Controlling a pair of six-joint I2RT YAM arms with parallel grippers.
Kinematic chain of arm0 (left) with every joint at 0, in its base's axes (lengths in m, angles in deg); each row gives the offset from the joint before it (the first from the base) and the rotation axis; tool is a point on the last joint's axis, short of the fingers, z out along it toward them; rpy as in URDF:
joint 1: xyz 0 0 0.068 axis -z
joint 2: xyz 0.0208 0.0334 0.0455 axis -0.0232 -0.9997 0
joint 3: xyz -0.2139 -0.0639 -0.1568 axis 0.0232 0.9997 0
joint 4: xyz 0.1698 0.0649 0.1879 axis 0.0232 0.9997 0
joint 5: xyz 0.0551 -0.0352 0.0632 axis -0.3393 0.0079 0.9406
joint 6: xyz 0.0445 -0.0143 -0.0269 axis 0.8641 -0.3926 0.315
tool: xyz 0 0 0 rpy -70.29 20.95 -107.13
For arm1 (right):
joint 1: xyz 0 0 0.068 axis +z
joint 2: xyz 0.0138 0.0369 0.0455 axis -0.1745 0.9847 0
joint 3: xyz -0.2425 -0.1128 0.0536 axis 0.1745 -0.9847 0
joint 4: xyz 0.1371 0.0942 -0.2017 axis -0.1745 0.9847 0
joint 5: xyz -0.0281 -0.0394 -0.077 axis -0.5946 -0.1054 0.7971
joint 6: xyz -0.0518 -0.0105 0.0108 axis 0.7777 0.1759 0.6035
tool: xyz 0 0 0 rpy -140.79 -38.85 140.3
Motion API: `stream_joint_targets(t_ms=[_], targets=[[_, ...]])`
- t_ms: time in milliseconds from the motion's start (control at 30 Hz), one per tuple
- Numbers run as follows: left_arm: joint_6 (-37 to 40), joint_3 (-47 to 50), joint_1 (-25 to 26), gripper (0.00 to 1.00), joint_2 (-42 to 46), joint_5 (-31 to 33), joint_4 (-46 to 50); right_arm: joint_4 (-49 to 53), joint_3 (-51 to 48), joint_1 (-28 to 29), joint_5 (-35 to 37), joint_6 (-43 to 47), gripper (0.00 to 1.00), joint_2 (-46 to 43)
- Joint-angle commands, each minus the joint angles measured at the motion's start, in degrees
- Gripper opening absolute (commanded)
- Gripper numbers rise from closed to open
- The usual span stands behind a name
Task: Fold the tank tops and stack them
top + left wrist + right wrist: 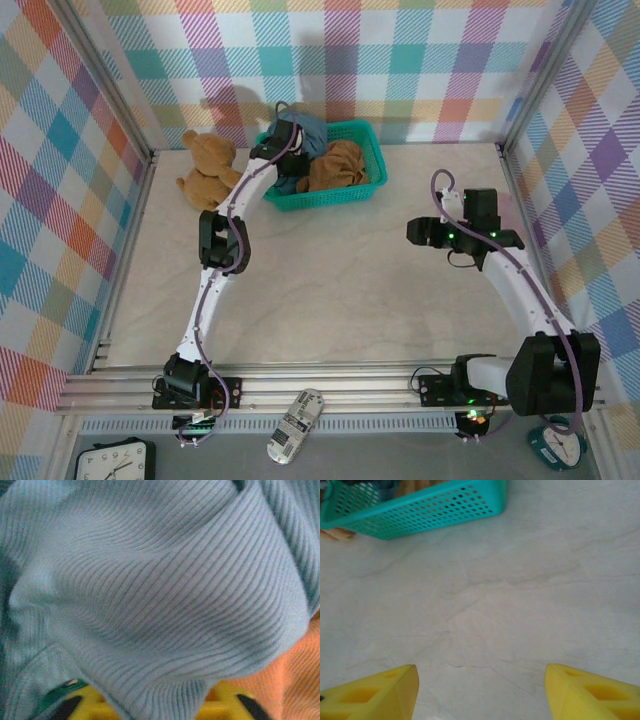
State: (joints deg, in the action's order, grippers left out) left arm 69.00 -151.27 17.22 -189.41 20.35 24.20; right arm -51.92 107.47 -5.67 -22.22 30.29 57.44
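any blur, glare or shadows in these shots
Left wrist: the slate blue tank top sits very close to the lens, ribs clear mid-frame, soft and dim toward the left edge. Top external: even light, faint shadow on the back wall above the teddy bear. Right wrist: pale table looks washed out, no hard glare.

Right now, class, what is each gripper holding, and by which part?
The right gripper is open above the table, holding nothing. A fold of the blue top sits between the left gripper's fingers; whether they clamp it cannot be told.
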Motion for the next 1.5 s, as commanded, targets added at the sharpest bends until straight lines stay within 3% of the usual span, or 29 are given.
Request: stream_joint_targets(t_ms=[0, 500, 933, 1133, 1267, 1467], targets=[[1.6, -2.3, -0.4, 0.02, 1.4, -1.7, -2.0, -4.7, -1.7, 1.2, -3.8, -7.3, 0.73, -2.4], [5.8, -2.2, -1.1, 0.0, 21.8, -2.3, 7.4, -20.0, -1.2, 1.4, -7.8, -19.6, 0.83, 0.8], [5.2, -3.9, 0.2, 0.0, 37.2, -5.4, 8.8, -25.5, 4.3, 2.6, -12.3, -20.4, 0.84, 8.3], [-0.8, -2.9, 3.7, 0.0, 43.8, -8.5, 14.3, -24.8, 6.7, 3.5, -14.9, -17.1, 0.82, 9.2], [-6.3, 5.9, 8.9, 0.0, 48.8, -11.4, 17.7, -20.9, 6.7, 4.5, -15.2, -13.1, 0.81, 6.9], [-20.3, 33.2, 16.5, 0.0, 60.0, -14.1, 9.9, -12.4, 3.2, 4.9, -14.7, -8.3, 0.79, -0.9]])
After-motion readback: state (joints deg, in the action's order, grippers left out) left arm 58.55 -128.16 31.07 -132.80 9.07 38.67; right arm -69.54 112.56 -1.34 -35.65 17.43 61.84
